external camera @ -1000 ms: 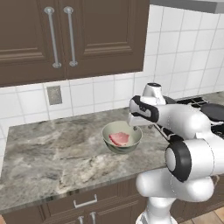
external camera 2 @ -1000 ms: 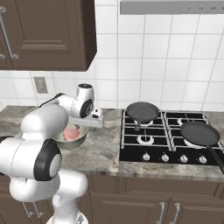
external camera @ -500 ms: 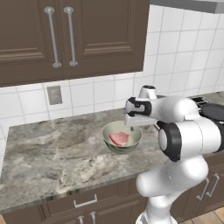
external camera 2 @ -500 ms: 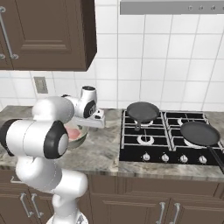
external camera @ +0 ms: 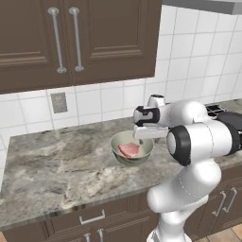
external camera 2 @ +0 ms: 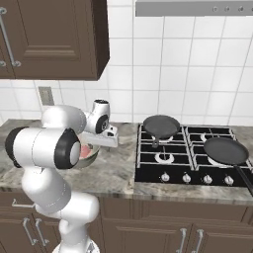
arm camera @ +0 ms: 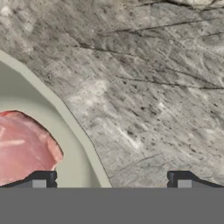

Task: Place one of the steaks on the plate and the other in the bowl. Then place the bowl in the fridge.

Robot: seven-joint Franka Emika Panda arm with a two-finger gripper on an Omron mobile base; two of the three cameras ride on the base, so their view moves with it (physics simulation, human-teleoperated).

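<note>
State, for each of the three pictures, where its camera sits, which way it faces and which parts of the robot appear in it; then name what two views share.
Left base view: behind-left, facing counter and bowl; arm lower right.
Right base view: behind-right, facing stove and pans; arm lower left.
Hand view: on the hand, looking down; open fingertips straddle the bowl's rim.
Shared: all show bowl and steak.

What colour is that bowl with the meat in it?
Pale grey-green; the bowl shows best in the left base view.
</note>
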